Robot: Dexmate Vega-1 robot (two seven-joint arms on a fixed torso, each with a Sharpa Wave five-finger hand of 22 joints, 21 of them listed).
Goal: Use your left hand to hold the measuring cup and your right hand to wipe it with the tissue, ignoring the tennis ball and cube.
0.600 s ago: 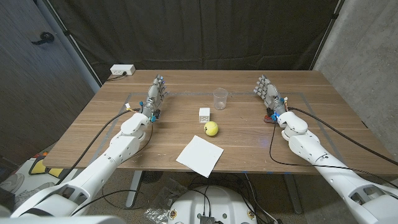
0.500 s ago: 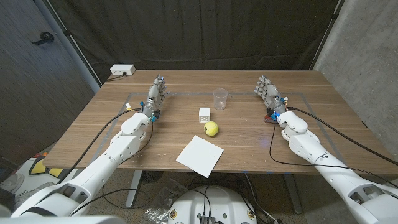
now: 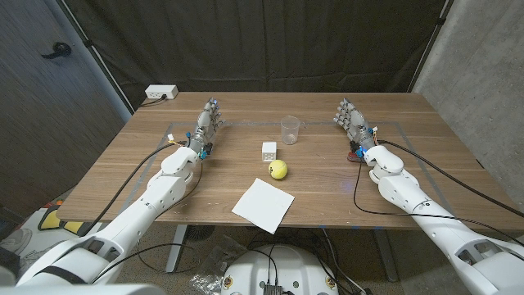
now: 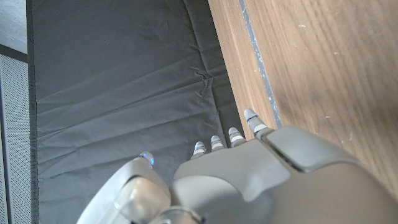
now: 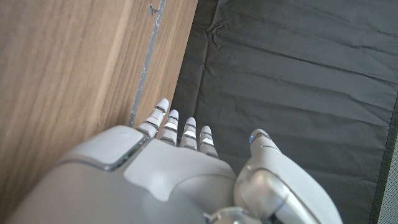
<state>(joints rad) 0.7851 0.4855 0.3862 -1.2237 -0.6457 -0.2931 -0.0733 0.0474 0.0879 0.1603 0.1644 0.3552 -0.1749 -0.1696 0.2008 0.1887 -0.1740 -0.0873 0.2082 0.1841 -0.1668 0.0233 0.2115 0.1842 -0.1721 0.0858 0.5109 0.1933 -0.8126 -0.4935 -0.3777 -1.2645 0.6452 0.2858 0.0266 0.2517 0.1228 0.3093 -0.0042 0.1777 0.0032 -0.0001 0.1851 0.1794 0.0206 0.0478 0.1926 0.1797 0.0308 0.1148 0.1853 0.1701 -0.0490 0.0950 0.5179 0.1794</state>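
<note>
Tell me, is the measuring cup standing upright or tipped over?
Upright: the measuring cup stands on its base on the table, rim up.

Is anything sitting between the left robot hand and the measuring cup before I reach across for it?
Nothing visible blocks it. The left robot hand and the measuring cup are apart, with bare table between them. The white cube and tennis ball sit nearer the robot than that line, so a straight reach should pass behind them.

Wood table [image 3: 147, 176]: cup [image 3: 289, 130], cube [image 3: 268, 151], ball [image 3: 278, 170], tissue [image 3: 263, 204].
</note>
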